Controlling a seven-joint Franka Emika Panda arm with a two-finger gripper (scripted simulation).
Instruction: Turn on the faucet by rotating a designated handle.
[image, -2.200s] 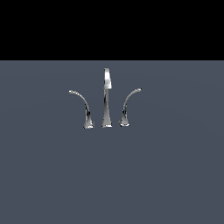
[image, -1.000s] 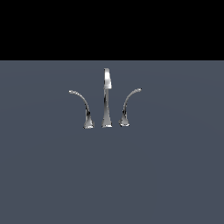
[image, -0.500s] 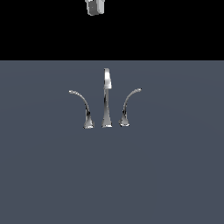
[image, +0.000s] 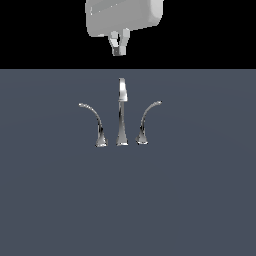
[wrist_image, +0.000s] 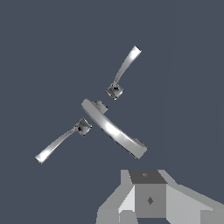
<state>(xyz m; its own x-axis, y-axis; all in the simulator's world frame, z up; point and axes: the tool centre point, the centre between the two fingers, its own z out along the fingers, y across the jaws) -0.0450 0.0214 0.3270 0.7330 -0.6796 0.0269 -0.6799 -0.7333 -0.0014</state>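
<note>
Pale grey, boxy wrist housing (image: 124, 19) with rounded edges, carrying a gripper (image: 119, 50) of two short light-grey fingers; wrist view shows faceted grey blocks, one apparently bearing a small dark diamond mark.

Spout (image: 122, 115) between two levers — tool (image: 119, 50) above

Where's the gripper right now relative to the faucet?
In the exterior view the gripper hangs at the top centre, above the spout and clear of it, touching neither the handle nor the other lever.
</note>
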